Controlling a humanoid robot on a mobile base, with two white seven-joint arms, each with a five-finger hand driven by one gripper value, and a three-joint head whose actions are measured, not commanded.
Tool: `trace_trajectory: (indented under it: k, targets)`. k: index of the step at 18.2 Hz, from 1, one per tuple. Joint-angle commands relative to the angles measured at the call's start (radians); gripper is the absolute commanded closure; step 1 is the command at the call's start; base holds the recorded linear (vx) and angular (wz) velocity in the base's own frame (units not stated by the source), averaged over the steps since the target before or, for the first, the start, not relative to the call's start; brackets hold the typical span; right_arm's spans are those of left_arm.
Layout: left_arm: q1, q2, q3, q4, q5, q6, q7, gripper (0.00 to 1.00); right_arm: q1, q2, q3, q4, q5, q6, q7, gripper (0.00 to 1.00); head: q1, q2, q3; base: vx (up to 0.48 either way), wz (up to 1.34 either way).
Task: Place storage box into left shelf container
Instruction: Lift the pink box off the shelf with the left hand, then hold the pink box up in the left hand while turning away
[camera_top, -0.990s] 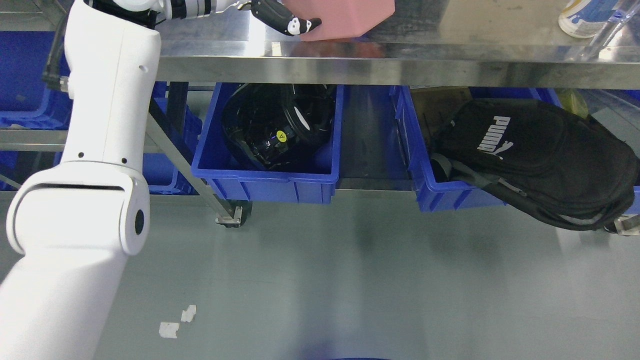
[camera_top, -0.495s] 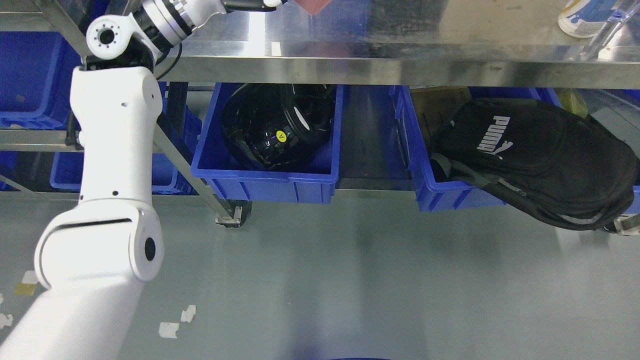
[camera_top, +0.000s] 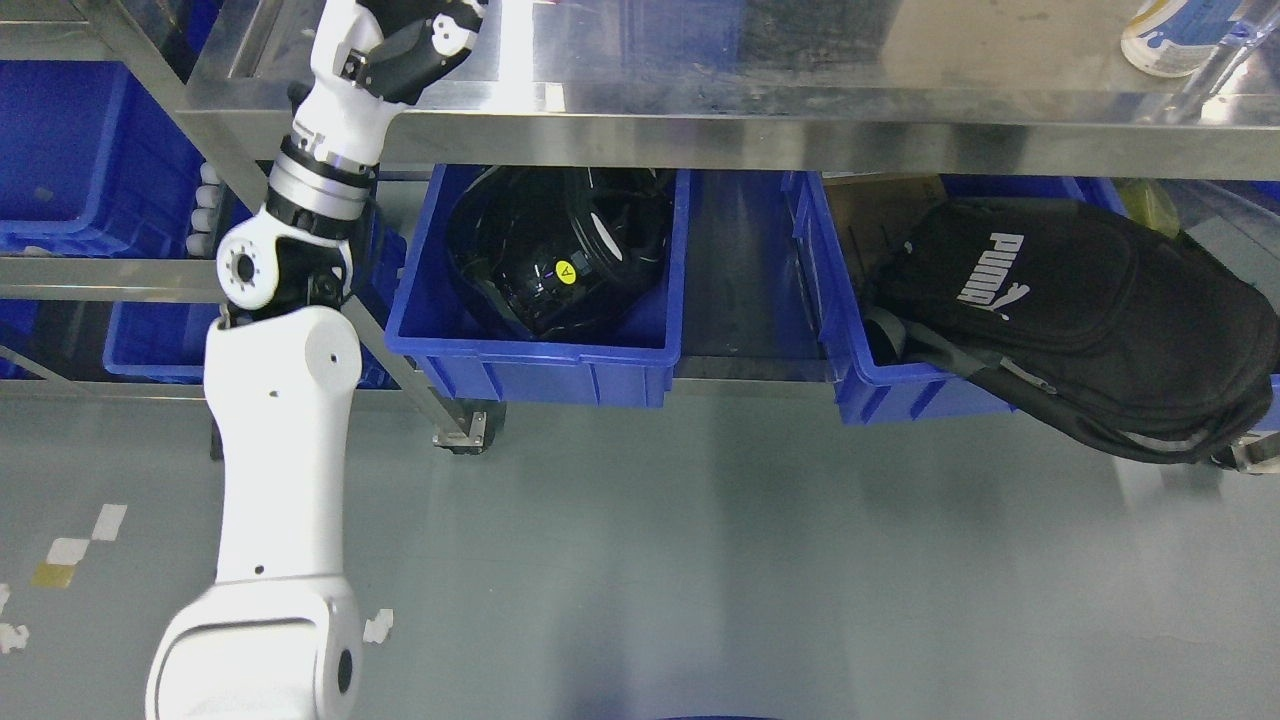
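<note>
Fingers cropped; left hand (camera_top: 410, 45) over steel shelf (camera_top: 700, 110).

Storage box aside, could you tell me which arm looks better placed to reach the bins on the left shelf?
The left arm, probably: it rises from the lower left beside the left shelf's blue bins, wrist at the steel tabletop. No right arm shows in the head view.

White-shelled left arm (camera_top: 280, 440) with black joints, silver wrist ring and small screws.
</note>
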Motion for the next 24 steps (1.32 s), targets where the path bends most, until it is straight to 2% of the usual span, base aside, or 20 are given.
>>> trace_trajectory:
  k: [1, 3, 7, 12, 15, 19, 24]
  targets:
    - [0.352, 0.015, -0.254, -0.47, 0.07, -0.168, 0.105, 0.99, -0.005, -0.017, 0.0, -0.017, -0.021, 0.003, -0.001, 0.0, 0.0, 0.0, 0.0, 0.002, 0.03]
    - [0.466, 0.015, -0.295, -0.473, 0.068, -0.236, 0.108, 1.0, -0.005, -0.017, 0.0, -0.017, -0.021, 0.003, -0.001, 0.0, 0.0, 0.0, 0.0, 0.015, 0.11]
    - [0.549, 0.015, -0.286, -0.47, 0.067, -0.311, 0.19, 0.99, -0.003, -0.017, 0.0, -0.017, -0.021, 0.003, -0.001, 0.0, 0.0, 0.0, 0.0, 0.074, 0.59]
    - [0.623, 0.015, -0.279, -0.462, 0.052, -0.297, 0.339, 0.99, -0.005, -0.017, 0.0, -0.017, -0.021, 0.003, -0.001, 0.0, 0.0, 0.0, 0.0, 0.163, 1.42]
    - [0.641, 0.015, -0.224, -0.45, 0.052, -0.232, 0.467, 0.98, -0.005, -0.017, 0.0, -0.017, -0.021, 0.003, 0.0, 0.0, 0.0, 0.001, 0.0, 0.221, 1.66]
    - [0.666, 0.015, -0.158, -0.449, 0.052, -0.216, 0.468, 0.98, -0.003, -0.017, 0.0, -0.017, -0.021, 0.001, -0.001, 0.0, 0.0, 0.001, 0.0, 0.288, 1.76]
    - [0.704, 0.015, -0.154, -0.453, 0.053, -0.227, 0.461, 0.98, -0.003, -0.017, 0.0, -0.017, -0.021, 0.003, -0.001, 0.0, 0.0, 0.001, 0.0, 0.34, 0.93]
